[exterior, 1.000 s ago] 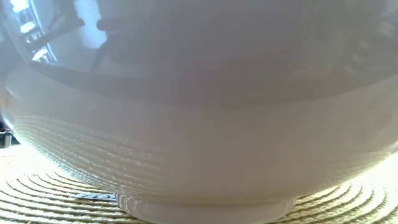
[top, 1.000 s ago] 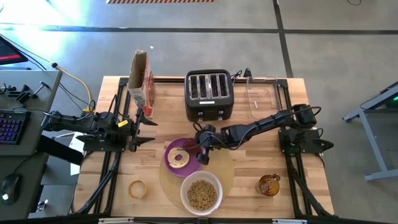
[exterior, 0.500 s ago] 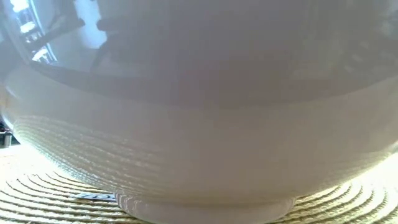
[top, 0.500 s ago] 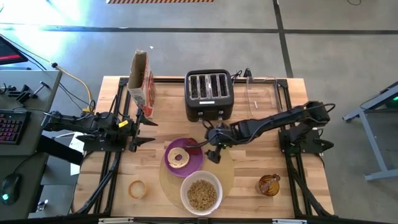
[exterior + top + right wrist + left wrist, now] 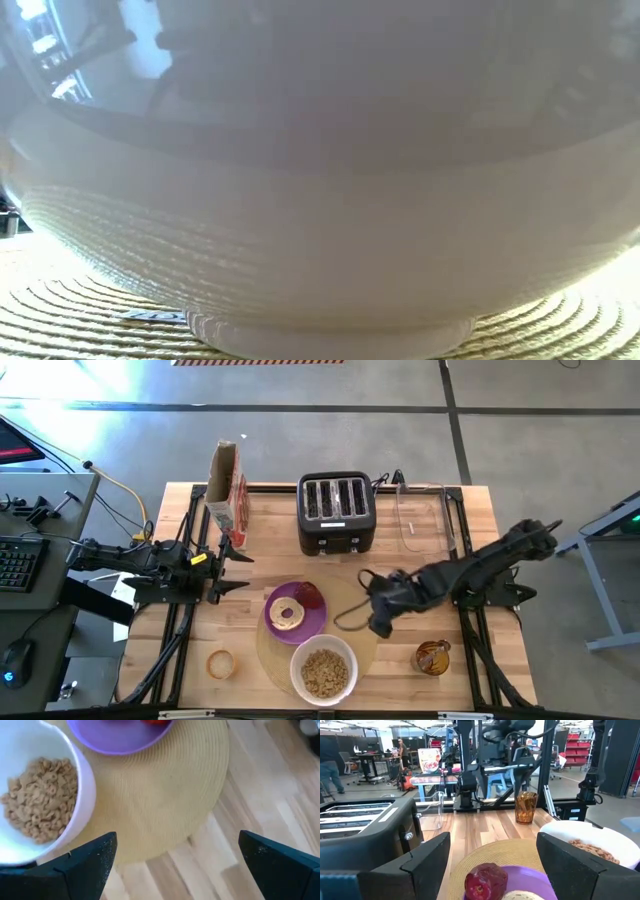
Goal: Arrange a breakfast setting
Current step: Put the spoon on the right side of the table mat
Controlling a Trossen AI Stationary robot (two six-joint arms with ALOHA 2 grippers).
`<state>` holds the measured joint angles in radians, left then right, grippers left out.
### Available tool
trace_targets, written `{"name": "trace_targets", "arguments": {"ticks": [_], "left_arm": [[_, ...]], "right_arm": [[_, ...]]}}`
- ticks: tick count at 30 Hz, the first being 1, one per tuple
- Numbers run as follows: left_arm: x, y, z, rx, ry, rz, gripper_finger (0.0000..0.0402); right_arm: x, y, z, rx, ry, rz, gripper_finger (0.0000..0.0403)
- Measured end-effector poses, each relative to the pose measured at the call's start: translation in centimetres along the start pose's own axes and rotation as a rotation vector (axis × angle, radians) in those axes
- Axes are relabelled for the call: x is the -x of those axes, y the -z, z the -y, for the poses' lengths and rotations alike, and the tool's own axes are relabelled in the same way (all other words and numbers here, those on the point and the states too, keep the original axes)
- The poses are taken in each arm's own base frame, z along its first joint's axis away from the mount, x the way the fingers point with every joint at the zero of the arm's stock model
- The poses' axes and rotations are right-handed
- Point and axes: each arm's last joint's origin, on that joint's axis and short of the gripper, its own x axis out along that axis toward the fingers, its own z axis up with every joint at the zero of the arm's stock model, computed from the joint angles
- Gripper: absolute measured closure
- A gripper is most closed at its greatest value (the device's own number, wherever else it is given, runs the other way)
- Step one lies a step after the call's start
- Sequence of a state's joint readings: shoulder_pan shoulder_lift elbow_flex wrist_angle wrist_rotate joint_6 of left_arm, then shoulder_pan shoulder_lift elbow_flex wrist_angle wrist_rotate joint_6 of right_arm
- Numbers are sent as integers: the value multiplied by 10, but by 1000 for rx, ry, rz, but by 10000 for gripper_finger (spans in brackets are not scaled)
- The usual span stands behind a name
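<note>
The round tan mat (image 5: 352, 642) lies at the table's near middle. On it stand the small purple plate (image 5: 275, 630) with the bagel (image 5: 288, 614) and the red fruit (image 5: 310, 596), and the white bowl (image 5: 323, 668) of tan cereal (image 5: 40, 800). The amber glass cup (image 5: 433, 657) stands at the near right. My right gripper (image 5: 362, 604) is open and empty above the mat's right part, right of the plate. My left gripper (image 5: 243, 572) is open and empty left of the plate. No spoon shows.
A black toaster (image 5: 336, 512) stands at the far middle, a cereal box (image 5: 226, 485) at the far left and a clear container (image 5: 420, 518) at the far right. A small tan ring (image 5: 220, 663) lies near the front left. The bowl (image 5: 320, 200) fills the low view.
My right gripper has drawn back from over the purple plate toward the table's right edge and a little toward the near edge. The red fruit, hidden under it before, now shows lying on the plate. The left arm has kept still.
</note>
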<state>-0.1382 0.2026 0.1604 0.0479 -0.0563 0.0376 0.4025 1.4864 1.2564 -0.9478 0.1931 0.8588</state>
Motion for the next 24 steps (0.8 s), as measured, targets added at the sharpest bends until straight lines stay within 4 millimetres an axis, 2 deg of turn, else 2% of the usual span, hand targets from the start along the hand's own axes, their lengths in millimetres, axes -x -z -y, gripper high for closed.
{"name": "trace_targets", "arguments": {"ticks": [12, 24], "left_arm": [[0, 0, 0, 0, 0, 0, 115], [0, 0, 0, 0, 0, 0, 115]], "right_arm": [[30, 70, -17, -109, 132, -58, 4], [55, 139, -29, -147, 150, -99, 4]]}}
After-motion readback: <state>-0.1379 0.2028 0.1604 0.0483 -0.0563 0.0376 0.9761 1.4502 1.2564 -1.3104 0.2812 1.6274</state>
